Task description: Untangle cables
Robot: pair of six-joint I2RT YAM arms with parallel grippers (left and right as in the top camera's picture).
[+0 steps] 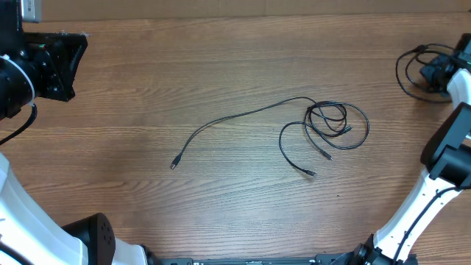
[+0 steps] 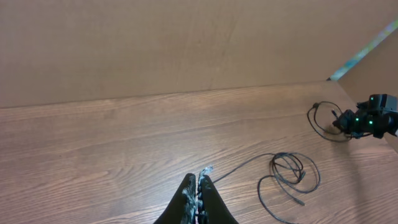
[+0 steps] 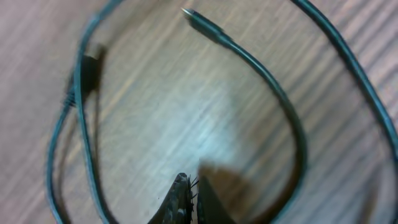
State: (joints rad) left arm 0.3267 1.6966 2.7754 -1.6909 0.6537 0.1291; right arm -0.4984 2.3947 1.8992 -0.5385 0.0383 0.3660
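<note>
A tangle of thin black cables (image 1: 335, 121) lies coiled at the table's middle right. One long strand (image 1: 235, 118) runs left from it to a plug end (image 1: 174, 165), and another strand ends at a plug (image 1: 310, 173). The coil also shows in the left wrist view (image 2: 293, 171). A separate black cable loop (image 1: 409, 70) lies at the far right, seen close and blurred in the right wrist view (image 3: 273, 93). My right gripper (image 1: 433, 73) is shut and empty just above the table inside that loop (image 3: 190, 186). My left gripper (image 1: 59, 65) is shut and empty (image 2: 199, 185), raised at the far left.
The wooden table (image 1: 221, 59) ends at a brown wall at the back (image 2: 186, 43). The white arm bases stand at the front left (image 1: 29, 221) and front right (image 1: 419, 213).
</note>
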